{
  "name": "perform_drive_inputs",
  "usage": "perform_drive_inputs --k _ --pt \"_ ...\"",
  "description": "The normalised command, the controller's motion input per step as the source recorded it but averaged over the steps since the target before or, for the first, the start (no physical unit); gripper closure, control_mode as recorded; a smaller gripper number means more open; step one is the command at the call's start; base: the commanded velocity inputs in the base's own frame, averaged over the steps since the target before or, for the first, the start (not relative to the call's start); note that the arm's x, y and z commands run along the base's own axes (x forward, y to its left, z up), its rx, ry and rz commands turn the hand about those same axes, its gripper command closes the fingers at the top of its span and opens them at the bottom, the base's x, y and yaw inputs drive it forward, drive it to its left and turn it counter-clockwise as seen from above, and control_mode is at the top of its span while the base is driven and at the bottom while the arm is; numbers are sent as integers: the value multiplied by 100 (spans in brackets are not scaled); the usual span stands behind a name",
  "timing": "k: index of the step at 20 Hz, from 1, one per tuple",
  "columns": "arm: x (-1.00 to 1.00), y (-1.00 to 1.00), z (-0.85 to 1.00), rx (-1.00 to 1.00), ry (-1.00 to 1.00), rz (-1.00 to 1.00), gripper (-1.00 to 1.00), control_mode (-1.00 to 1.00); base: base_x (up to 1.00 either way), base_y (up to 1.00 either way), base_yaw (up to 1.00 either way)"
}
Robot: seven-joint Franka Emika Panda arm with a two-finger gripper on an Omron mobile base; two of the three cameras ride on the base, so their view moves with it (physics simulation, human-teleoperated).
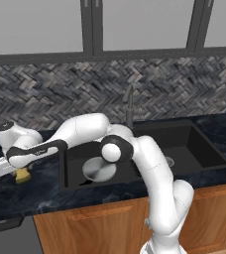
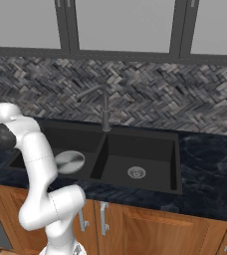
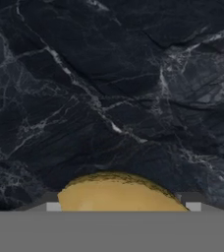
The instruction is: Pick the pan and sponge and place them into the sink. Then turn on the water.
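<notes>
Hand (image 1: 17,171) open, fingers straddling the yellow sponge (image 1: 22,174) on the dark counter (image 1: 35,193), left of the sink (image 1: 194,149).

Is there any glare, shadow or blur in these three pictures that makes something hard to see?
Left base view: even light, the pan gleams in the sink; no marked shadow darkens the sponge. Right base view: sharp, no glare. Hand view: the sponge looks soft, cut at the bottom; the counter stays crisp.

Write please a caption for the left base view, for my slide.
End effector open over the sponge on the counter; pan lies in the sink.
</notes>
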Motion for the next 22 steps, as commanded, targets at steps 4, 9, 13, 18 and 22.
perform_drive_inputs --k 4,9,13,18,22 --pt "-21 -32 12 -1 0 -8 100 -100 0 0 0" --pt "-17 -30 8 -2 0 -9 100 -100 0 0 0" --pt "-15 -33 7 -3 0 -9 100 -100 0 0 0" --pt "-11 -37 21 -2 1 -8 100 -100 0 0 0" --pt "-8 -39 27 -2 -1 -8 100 -100 0 0 0"
